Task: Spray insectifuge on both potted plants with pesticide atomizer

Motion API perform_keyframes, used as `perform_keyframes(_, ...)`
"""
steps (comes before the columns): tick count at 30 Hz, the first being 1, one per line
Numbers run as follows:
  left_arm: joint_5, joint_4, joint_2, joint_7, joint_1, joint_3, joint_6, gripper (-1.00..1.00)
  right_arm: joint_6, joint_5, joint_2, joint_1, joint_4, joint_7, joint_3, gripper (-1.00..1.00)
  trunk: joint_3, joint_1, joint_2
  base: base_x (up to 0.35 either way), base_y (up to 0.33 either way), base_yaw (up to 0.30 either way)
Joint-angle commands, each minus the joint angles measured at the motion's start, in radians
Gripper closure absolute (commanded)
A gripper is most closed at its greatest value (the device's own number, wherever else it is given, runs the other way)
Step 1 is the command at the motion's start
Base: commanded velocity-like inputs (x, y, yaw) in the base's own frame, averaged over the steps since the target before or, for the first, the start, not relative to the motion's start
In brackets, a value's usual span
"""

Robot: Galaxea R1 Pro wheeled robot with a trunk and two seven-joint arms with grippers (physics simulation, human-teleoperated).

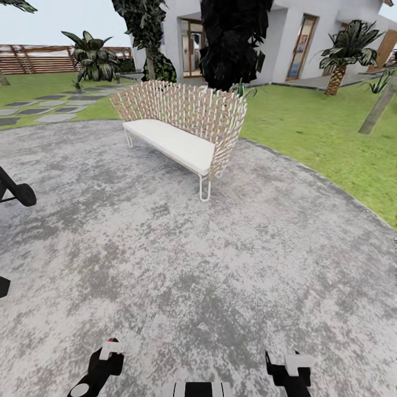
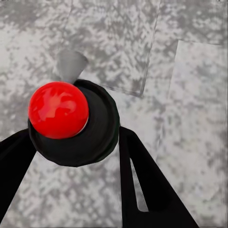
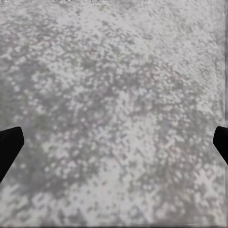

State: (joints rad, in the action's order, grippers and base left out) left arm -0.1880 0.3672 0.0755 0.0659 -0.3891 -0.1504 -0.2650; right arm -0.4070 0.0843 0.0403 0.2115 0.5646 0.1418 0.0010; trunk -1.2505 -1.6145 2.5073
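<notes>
Left gripper clamped on pesticide atomizer: red ball top, black body, grey nozzle; lower body hidden. Right gripper spread wide, 2 fingertips cut off at frame edges, above mottled grey paving. Wicker bench ahead; garden lawn beyond.

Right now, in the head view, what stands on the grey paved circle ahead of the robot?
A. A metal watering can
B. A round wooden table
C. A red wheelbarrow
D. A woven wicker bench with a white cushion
D: a wicker bench with a woven lattice back and a white seat cushion stands on the mottled grey paving, with lawn beyond it.
</notes>
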Motion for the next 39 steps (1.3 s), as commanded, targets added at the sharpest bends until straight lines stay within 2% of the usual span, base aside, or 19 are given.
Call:
perform_keyframes(1,-0.007,-0.001,-0.001,0.007,0.005,-0.009,-0.004,1.0,-0.003,0.009,-0.001,0.0,-0.007,0.006,0.0,-1.0,0.005,0.001,0.0,0.0,0.0,-0.134)
perform_keyframes(4,0.005,-0.01,-0.001,0.006,0.02,-0.023,-0.005,1.0,-0.005,0.008,-0.002,0.0,-0.024,0.007,0.0,-1.0,0.021,0.002,-0.001,0.0,0.0,-0.129)
perform_keyframes(8,0.032,-0.032,0.002,0.008,0.027,-0.061,-0.005,1.0,-0.007,0.008,-0.002,0.0,-0.03,0.008,-0.001,-1.0,0.042,0.004,-0.002,0.0,0.0,-0.126)
perform_keyframes(10,0.042,-0.044,0.027,0.009,0.044,-0.071,-0.007,1.0,-0.007,0.007,-0.002,0.0,-0.031,0.008,-0.001,-1.0,0.053,0.005,-0.002,0.0,0.0,-0.122)
perform_keyframes(13,0.045,-0.048,0.035,0.01,0.052,-0.072,-0.009,1.0,-0.007,0.005,-0.003,0.0,-0.032,0.01,-0.001,-1.0,0.067,0.006,-0.003,0.0,0.0,-0.05)
perform_keyframes(23,0.047,-0.053,0.031,0.012,0.088,-0.071,-0.018,1.0,-0.005,0.009,-0.004,0.0,-0.034,0.007,-0.001,-1.0,0.106,0.01,-0.005,0.0,0.0,-0.004)
perform_keyframes(32,0.047,-0.054,0.028,0.015,0.09,-0.071,-0.02,1.0,-0.004,0.011,-0.002,0.0,-0.035,0.006,0.0,-1.0,0.141,0.015,-0.007,0.0,0.0,0.0)
perform_keyframes(39,0.047,-0.054,0.027,0.017,0.091,-0.071,-0.022,1.0,-0.004,0.011,-0.003,0.0,-0.052,0.007,0.001,-1.0,0.162,0.041,-0.056,0.0,0.0,0.0)
